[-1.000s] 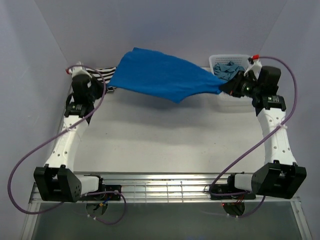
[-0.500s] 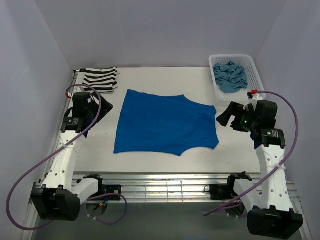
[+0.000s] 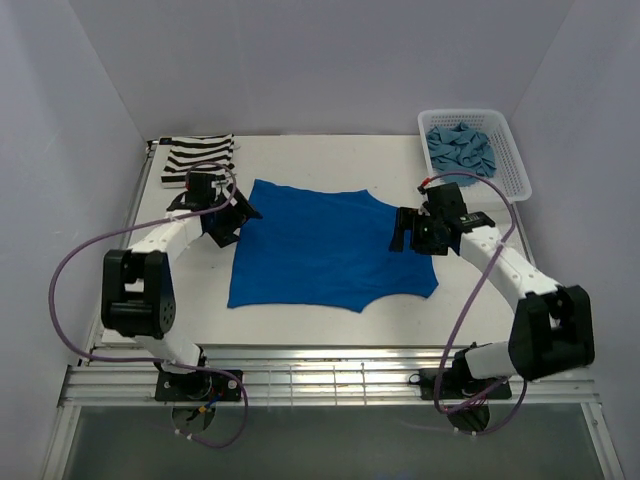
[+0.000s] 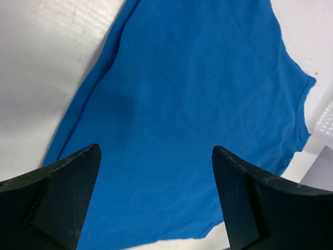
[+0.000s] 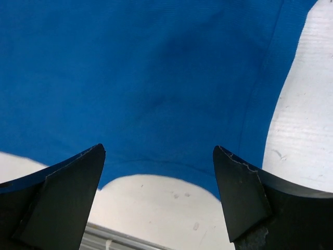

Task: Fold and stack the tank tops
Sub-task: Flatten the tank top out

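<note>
A royal blue tank top [image 3: 330, 245] lies spread flat in the middle of the white table. My left gripper [image 3: 232, 216] hovers open over its far left corner; the left wrist view shows blue cloth [image 4: 177, 114] between the wide-apart fingers, nothing held. My right gripper [image 3: 407, 232] hangs open above the top's right edge, and the right wrist view looks down on blue cloth [image 5: 151, 78] and a curved cut-out edge. A folded black-and-white striped tank top [image 3: 198, 156] rests at the far left corner. A teal-blue tank top [image 3: 460, 148] is crumpled in the basket.
A white lattice basket [image 3: 512, 160] stands at the far right corner of the table [image 3: 320, 310]. White walls enclose the left, back and right sides. A metal rail [image 3: 330, 375] runs along the near edge by the arm bases.
The blue tank top was held stretched in the air between both shut grippers; it now lies flat on the table. Both grippers let go, opened, then swung inward over its edges.
</note>
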{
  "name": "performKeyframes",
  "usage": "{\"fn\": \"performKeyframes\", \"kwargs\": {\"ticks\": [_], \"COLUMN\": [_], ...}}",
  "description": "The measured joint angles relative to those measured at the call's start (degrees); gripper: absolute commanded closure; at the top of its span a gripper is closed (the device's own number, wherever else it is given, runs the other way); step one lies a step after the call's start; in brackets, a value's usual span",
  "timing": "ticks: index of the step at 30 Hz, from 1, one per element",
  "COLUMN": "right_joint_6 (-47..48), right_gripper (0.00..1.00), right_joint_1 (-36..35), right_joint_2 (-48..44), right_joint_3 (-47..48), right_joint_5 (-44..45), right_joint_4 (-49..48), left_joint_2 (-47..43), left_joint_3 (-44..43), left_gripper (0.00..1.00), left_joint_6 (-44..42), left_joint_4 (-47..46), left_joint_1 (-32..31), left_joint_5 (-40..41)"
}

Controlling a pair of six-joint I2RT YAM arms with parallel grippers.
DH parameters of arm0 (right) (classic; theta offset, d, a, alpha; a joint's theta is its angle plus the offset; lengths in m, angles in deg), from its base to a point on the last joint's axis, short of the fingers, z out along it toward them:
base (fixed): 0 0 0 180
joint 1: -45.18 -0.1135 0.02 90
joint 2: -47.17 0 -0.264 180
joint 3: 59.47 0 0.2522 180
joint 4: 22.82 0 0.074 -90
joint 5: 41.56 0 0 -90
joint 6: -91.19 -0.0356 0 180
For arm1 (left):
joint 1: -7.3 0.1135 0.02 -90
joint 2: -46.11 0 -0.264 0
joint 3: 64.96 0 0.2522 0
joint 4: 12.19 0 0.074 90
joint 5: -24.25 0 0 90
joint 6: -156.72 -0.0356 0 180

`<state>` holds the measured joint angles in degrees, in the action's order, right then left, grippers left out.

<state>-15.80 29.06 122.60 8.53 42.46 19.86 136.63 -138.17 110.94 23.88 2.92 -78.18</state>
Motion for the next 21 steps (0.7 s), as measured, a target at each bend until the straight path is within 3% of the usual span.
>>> {"fn": "performKeyframes", "kwargs": {"ticks": [7,21], "right_joint_6": [0.6,1.7], "right_gripper": [0.1,0.1], "right_joint_1": [-1.2,-1.4], "right_joint_2": [18.9,39.6], "right_joint_3": [9.9,27.2], "right_joint_5": [5.4,12.1], "right_joint_4": [-3.0,-2.9], "left_joint_2": [18.6,30.9], "left_joint_3": [-10.8,-28.1], "left_gripper": [0.02,0.02], "left_joint_6": [-1.5,-3.3], "left_joint_4": [-1.3,1.9], "left_joint_1": [-0.8,-0.8], "left_joint_5": [-2.1,-2.6]}}
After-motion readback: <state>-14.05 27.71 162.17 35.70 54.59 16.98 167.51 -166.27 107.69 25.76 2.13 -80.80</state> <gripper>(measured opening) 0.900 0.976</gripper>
